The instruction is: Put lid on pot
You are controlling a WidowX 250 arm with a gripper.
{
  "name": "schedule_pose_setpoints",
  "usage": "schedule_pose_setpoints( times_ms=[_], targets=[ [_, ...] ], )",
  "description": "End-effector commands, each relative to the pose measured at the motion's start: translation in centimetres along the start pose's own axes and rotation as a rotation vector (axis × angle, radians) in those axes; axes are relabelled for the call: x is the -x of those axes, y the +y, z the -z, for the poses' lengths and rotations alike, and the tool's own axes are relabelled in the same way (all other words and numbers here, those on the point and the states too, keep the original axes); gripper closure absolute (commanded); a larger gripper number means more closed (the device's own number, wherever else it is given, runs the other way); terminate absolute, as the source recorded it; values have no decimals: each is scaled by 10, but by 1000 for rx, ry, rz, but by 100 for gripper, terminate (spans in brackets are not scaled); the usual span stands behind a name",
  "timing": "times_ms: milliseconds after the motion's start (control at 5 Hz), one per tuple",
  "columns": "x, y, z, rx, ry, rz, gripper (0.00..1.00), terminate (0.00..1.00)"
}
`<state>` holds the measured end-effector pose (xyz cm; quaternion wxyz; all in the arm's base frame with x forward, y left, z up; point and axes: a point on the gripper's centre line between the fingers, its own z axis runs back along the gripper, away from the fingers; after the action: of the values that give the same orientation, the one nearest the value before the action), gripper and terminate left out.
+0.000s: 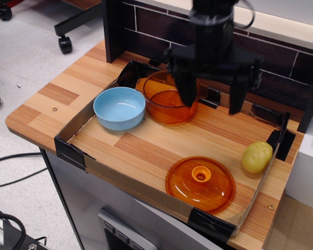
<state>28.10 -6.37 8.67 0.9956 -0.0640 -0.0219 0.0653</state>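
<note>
**observation.image: hand above surface, lid not yet grasped**

Lid [200, 184] flat near front edge of surface [146, 148], knob up, just beside yellow potato [257, 157]. Pot [171, 97] uncovered at rear, touching blue bowl [119, 108]. Risk: small central knob easily missed, lid likely pushed into potato or cardboard rim [130, 182]. Hand [211, 99] spread wide, empty, hovering between pot and lid.
</note>
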Motion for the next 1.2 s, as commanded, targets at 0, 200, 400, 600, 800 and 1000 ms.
schedule_pose_setpoints(
  times_ms=[0,200,400,600,800,1000],
  targets=[
    [13,4,10,-3,-59,93,0,0],
    [22,6,22,-17,-60,108,0,0],
    [26,6,30,-27,-66,112,0,0],
    [30,2,35,-25,-55,110,0,0],
    [31,-5,41,-26,-45,93,0,0],
    [34,-7,48,-38,-39,100,0,0]
  ],
)
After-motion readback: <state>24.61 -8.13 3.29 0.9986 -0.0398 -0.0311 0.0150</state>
